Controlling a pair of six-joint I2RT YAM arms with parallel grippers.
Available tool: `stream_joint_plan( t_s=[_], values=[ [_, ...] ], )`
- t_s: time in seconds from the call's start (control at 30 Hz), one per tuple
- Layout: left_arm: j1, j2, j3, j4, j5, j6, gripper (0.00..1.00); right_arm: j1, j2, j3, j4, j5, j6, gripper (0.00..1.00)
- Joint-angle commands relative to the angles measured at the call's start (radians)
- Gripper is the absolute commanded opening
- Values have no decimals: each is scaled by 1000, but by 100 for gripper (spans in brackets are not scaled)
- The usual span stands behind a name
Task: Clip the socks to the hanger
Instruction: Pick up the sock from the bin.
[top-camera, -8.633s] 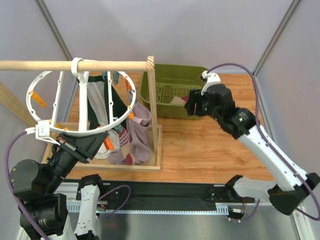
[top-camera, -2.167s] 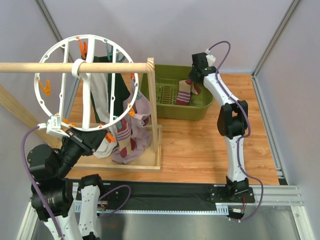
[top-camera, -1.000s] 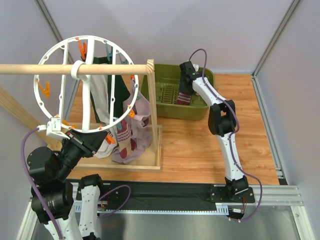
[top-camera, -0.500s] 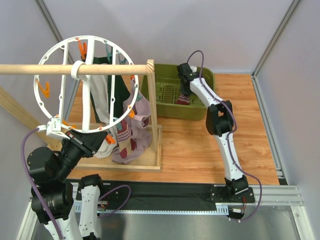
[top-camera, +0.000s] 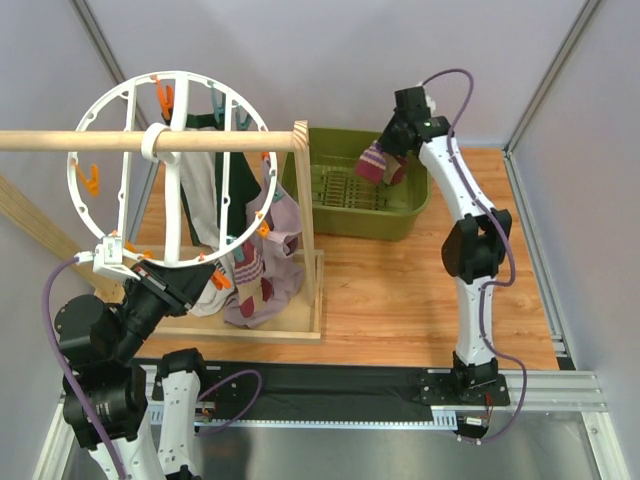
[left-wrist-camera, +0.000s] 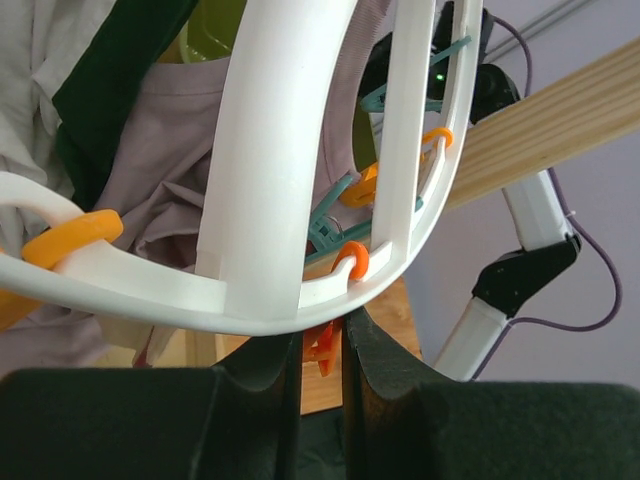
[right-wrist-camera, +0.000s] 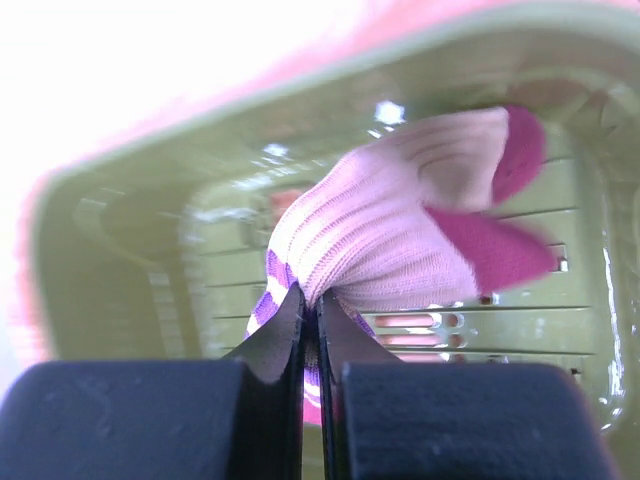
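Left wrist view puts me right under the hanger (left-wrist-camera: 270, 150): my left pincer (left-wrist-camera: 322, 345) is pressed together on its lower white rim, with an orange clip (left-wrist-camera: 322, 350) showing in the slit between the fingers. From the top external camera I see that ring standing tilted up against the wooden rod (top-camera: 60, 136), its hook loop around the rod. Just beyond the left pincer, one striped sock hangs among the clipped laundry, beside a mauve garment (top-camera: 285, 225) and a dark green one (top-camera: 235, 190). Farther back on the tabletop (top-camera: 400, 300) sits the green bin (top-camera: 400, 215). My right arm reaches over it, and the right pincer (right-wrist-camera: 310, 300) is pressed tight, pinching a cream-pink sock (right-wrist-camera: 400, 240) by its middle, the maroon toe and heel hanging over the bin's slotted floor.
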Motion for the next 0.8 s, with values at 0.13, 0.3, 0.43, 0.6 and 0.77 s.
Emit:
stream_joint_plan(
  t_s=[0.13, 0.3, 0.43, 0.6, 0.77],
  values=[
    [-1, 0, 7, -204, 56, 30, 0, -64, -165, -105, 87, -222, 195, 0],
    [-1, 0, 23, -209, 59, 37, 0, -99, -258, -194, 130, -355, 298, 0],
    [-1, 3, 41, -220, 58, 44, 0, -100, -359, -297, 179, -446, 348, 0],
    [-1, -12, 38, -200, 67, -18, 0, -96, -597, -571, 262, -518, 416, 0],
    [-1, -37, 36, -197, 44, -71, 0, -83, -790, -699, 215, -535, 398, 0]
  ],
)
